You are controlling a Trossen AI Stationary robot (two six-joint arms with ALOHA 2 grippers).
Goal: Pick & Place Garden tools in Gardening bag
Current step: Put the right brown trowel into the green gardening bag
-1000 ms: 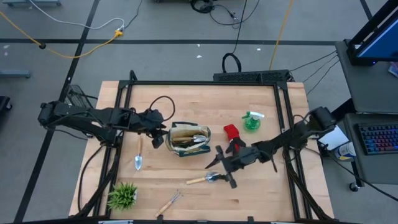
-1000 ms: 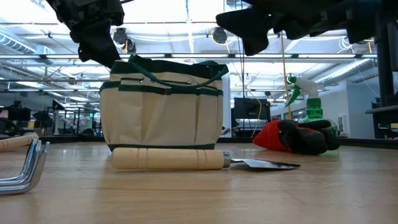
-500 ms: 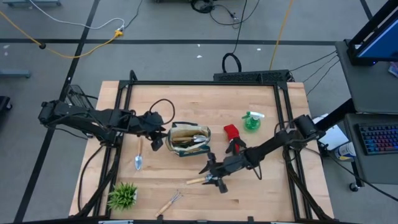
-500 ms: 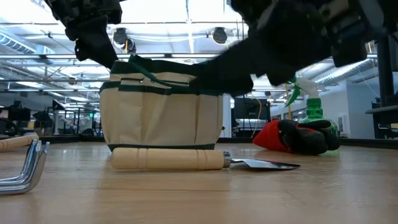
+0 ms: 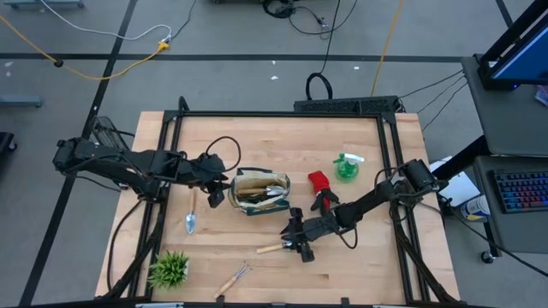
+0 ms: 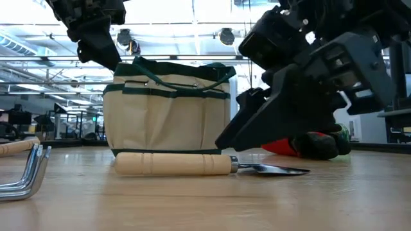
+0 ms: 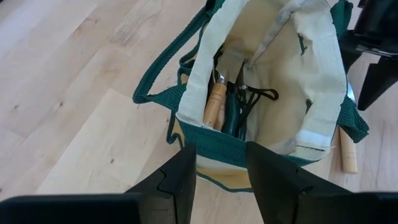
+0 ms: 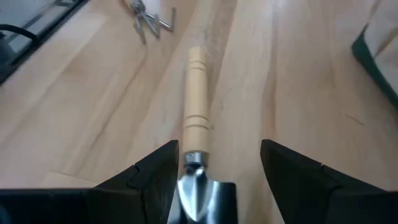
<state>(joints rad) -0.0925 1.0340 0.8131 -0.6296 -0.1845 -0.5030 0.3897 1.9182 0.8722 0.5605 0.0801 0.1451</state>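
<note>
Right wrist view: right gripper [image 8: 202,171] spread wide astride trowel [image 8: 194,134], seemingly untouched.

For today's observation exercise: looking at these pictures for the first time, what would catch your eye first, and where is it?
First, the right gripper low over the table's front middle, jaws open astride the wooden-handled trowel lying just in front of the gardening bag. Next, the left gripper at the bag's left edge, its wrist view looking down on tools already inside. Red-and-black gloves and a green spray bottle wait to the bag's right.
</note>
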